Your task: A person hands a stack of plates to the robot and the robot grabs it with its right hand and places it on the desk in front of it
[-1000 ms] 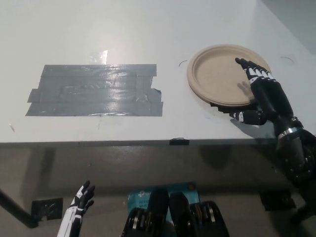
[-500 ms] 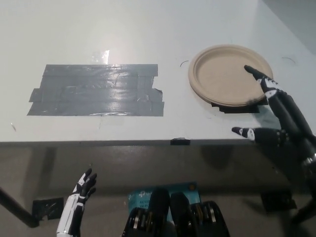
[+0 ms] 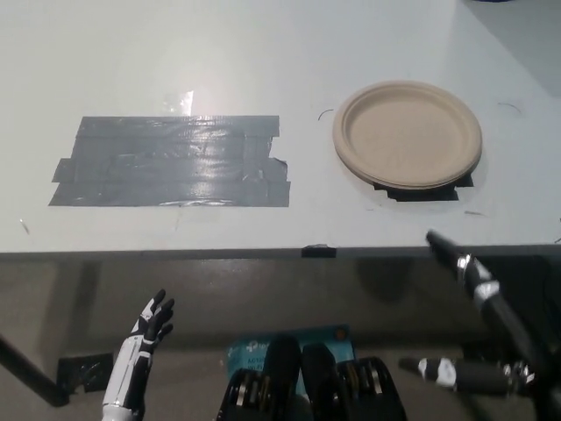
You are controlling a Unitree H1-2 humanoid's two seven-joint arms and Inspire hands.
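Note:
A stack of tan paper plates lies flat on the white desk, at its right side, over a patch of dark tape. Nothing touches it. My black right hand is held in front of the desk's front edge at the lower right, open, fingers spread, holding nothing. My white left hand rests low at the lower left, under the desk edge, open with fingers apart.
A wide patch of grey tape covers the desk's left middle. The desk's front edge runs across the picture, with a small black tab on it. A blue packet lies on the floor below.
My right hand has drawn back from the plates, off the desk and past its front edge. The plates stay where they were set. The left hand has barely moved.

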